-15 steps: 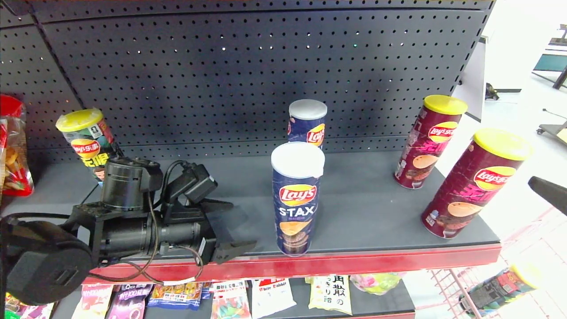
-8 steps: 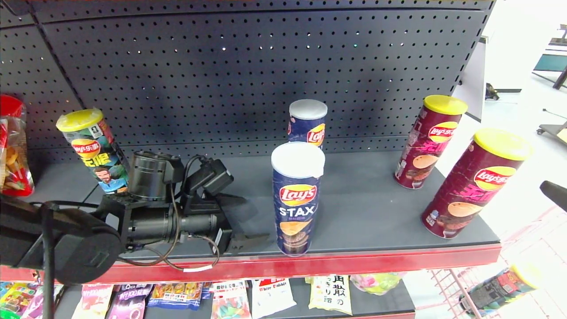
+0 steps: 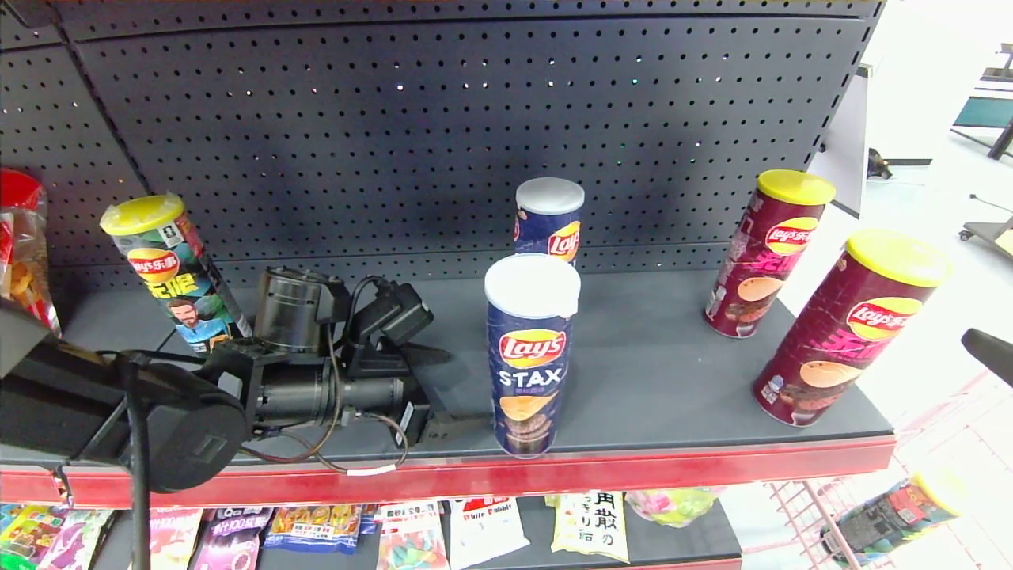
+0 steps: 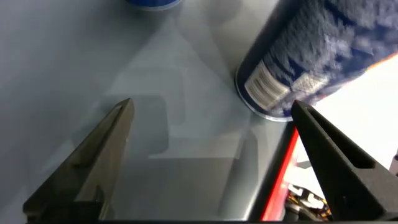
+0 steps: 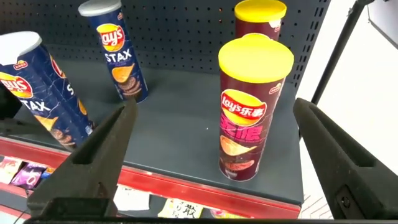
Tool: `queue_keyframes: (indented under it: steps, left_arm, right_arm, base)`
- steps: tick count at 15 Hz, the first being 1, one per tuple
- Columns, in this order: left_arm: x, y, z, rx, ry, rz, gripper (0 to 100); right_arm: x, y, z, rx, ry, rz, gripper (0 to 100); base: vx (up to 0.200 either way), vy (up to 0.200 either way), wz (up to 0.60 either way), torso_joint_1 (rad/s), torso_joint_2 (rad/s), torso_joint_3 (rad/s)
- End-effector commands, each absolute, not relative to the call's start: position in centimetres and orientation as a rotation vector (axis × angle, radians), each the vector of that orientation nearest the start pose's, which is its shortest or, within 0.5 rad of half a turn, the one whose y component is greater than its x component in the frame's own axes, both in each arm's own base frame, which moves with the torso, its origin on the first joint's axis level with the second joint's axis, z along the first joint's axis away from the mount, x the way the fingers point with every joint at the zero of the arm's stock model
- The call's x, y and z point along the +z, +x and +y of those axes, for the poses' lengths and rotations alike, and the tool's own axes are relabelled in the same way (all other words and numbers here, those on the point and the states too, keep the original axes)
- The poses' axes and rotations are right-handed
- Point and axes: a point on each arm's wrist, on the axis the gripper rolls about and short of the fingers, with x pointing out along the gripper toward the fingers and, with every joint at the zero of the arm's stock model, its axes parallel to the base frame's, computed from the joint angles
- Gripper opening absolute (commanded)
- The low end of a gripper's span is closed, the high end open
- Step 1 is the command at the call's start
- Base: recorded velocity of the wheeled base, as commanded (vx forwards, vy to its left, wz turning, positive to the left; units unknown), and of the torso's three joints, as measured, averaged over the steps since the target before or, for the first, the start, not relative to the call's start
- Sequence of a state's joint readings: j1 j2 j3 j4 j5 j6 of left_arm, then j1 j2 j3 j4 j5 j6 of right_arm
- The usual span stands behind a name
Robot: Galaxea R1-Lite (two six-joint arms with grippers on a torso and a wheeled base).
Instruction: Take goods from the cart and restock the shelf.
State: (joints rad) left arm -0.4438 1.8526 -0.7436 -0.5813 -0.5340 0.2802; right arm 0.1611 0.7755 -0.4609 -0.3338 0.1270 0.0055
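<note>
Left gripper (image 3: pixel 467 389) lies low over the shelf (image 3: pixel 657 372), jaws spread wide and holding nothing. I see the front blue can (image 3: pixel 530 356) just beside its tips, at the red front lip (image 3: pixel 633 469). Right gripper (image 5: pixel 214 109) is spread and empty too, off the shelf's right end, facing the near maroon can (image 5: pixel 255 109) with the far maroon can (image 5: pixel 260 18) behind it.

A second blue can (image 3: pixel 548 218) stands behind the first, against the dark pegboard (image 3: pixel 356 142). A green can (image 3: pixel 170 269) with a yellow lid sits behind my left arm, and a red bag (image 3: pixel 24 261) is at the far left. Snack packets (image 3: pixel 483 530) line the lower shelf. Pale, bright floor (image 3: pixel 926 190) lies beyond the right end.

Down at the lower right I see the pink wire cart (image 3: pixel 823 514) with one dark can (image 3: pixel 894 511) lying on its side, yellow lid toward the right.
</note>
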Motion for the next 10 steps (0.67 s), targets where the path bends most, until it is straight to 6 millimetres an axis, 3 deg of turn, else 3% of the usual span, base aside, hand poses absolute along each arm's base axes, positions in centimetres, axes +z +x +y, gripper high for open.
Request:
queue_keyframes:
  steps: [1, 10]
  left_arm:
    - [11.49, 28.41, -14.87, -1.026, 0.228, 0.405, 100]
    - [11.44, 28.84, -15.58, -1.040, 0.228, 0.399, 100]
  right_arm:
    - [22.84, 7.70, 1.53, 0.287, 0.006, -0.011, 100]
    - [22.80, 7.57, 1.52, 0.288, 0.006, -0.015, 100]
  base:
    - [0.000, 0.000, 0.00, 0.000, 0.00, 0.000]
    - [0.000, 0.000, 0.00, 0.000, 0.00, 0.000]
